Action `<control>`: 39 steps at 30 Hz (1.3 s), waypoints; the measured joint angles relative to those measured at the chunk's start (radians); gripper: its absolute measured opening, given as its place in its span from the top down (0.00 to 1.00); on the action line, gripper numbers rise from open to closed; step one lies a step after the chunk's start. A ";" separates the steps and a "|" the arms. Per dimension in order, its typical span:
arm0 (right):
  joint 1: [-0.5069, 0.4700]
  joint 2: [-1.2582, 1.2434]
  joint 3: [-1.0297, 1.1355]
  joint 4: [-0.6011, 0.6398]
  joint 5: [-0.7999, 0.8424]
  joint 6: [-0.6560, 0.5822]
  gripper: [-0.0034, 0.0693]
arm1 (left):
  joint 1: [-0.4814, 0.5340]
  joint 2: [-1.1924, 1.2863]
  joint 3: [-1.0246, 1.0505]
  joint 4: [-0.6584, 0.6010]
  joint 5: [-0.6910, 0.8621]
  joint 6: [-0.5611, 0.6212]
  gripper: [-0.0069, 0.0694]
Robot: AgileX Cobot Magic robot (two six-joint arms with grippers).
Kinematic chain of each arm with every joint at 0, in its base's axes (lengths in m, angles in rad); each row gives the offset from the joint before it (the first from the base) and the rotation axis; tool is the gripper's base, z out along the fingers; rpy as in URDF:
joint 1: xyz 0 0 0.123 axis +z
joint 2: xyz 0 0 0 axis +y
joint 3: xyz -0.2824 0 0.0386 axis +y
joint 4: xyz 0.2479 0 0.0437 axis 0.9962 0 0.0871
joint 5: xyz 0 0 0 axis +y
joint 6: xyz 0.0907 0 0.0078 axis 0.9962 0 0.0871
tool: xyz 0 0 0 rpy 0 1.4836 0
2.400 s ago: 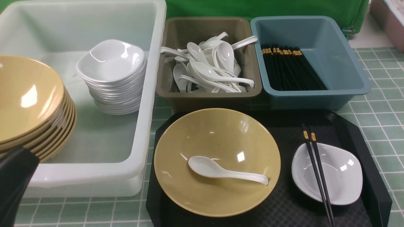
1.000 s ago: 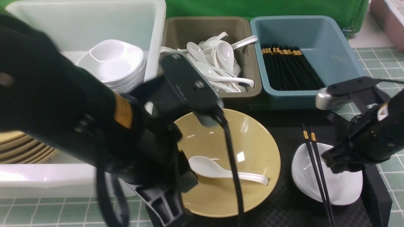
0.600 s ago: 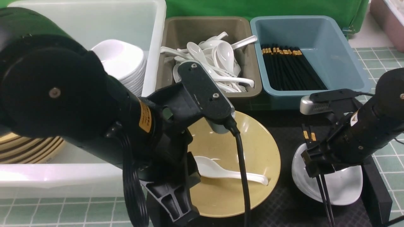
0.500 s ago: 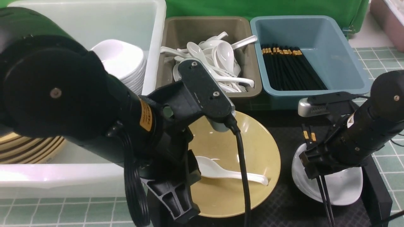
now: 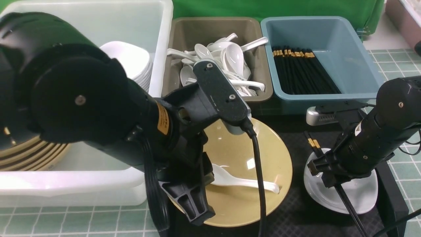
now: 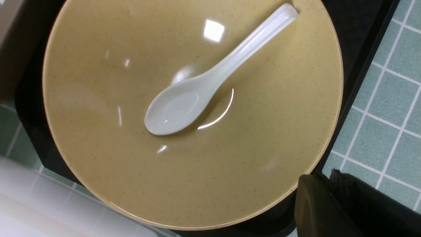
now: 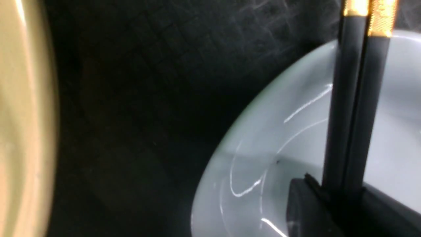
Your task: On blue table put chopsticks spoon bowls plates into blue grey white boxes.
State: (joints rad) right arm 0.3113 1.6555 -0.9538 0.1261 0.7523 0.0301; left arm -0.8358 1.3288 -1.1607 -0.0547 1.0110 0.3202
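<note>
A white spoon [image 5: 246,182] [image 6: 210,79] lies in the yellow bowl [image 5: 273,154] [image 6: 98,98] on the black tray [image 5: 296,210]. My left gripper [image 5: 200,215] [image 6: 324,176] hangs shut and empty over the bowl's near rim. To the right, a small white dish [image 5: 361,194] [image 7: 263,148] has black gold-tipped chopsticks [image 5: 312,144] [image 7: 352,98] slanting across it. My right gripper [image 5: 324,171] [image 7: 342,191] is shut on the chopsticks over the dish. Behind stand the white box [image 5: 161,49], the grey box [image 5: 210,26] of spoons and the blue box [image 5: 355,59] of chopsticks.
The white box holds a stack of yellow bowls [image 5: 33,154] and a stack of white dishes [image 5: 138,62]. My left arm hides much of that box. Green tiled table [image 5: 401,125] shows to the right of the tray.
My right gripper opened wide, came down over the dish and closed on the chopsticks, which now slant with their gold ends further left. My left arm moved well to the right.
</note>
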 joint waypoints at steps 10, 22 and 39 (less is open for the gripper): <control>0.000 -0.105 -0.003 -0.015 0.012 -0.039 0.72 | 0.000 0.000 0.036 0.003 -0.020 0.000 0.91; -0.039 -0.144 -0.349 -0.103 -0.060 -0.061 0.72 | 0.155 0.058 0.011 -0.004 -0.433 -0.086 0.91; -0.119 0.334 -0.786 -0.109 -0.303 0.048 0.72 | 0.234 0.170 -0.211 -0.027 -0.551 -0.069 0.91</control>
State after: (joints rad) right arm 0.1926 1.9898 -1.7403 0.0167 0.4496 0.0781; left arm -0.6020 1.4992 -1.3715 -0.0816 0.4596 0.2514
